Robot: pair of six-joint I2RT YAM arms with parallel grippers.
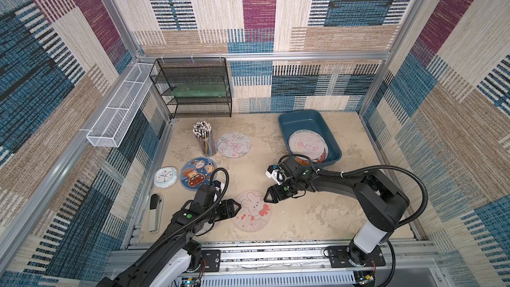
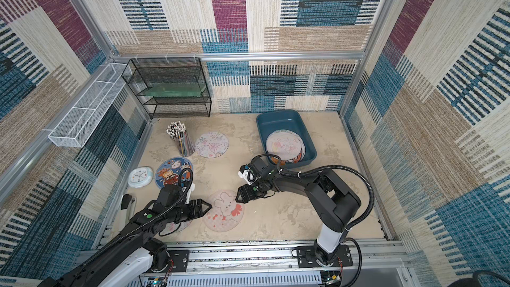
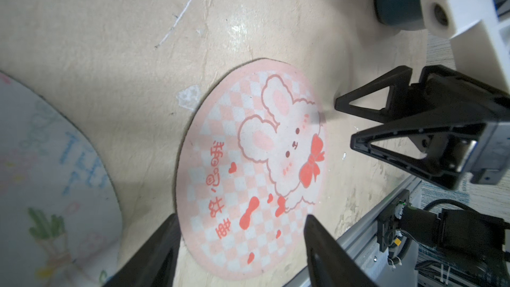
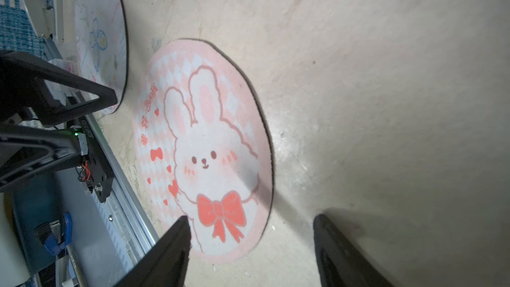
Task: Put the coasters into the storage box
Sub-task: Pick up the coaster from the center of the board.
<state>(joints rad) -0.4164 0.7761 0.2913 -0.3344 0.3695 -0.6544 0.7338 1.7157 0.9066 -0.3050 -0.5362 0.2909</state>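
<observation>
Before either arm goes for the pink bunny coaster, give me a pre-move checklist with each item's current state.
1. Left gripper jaws open: ok.
2. Right gripper jaws open: ok.
3. Neither gripper holds anything: ok.
4. Round pink rabbit-print coaster lies flat on the beige tabletop, nothing on top: ok.
5. Dark teal plastic storage box has room; coasters are stacked at its near end only: ok.
6. The two grippers face each other across that coaster, close together; clearance if both close in: cannot tell.
</observation>
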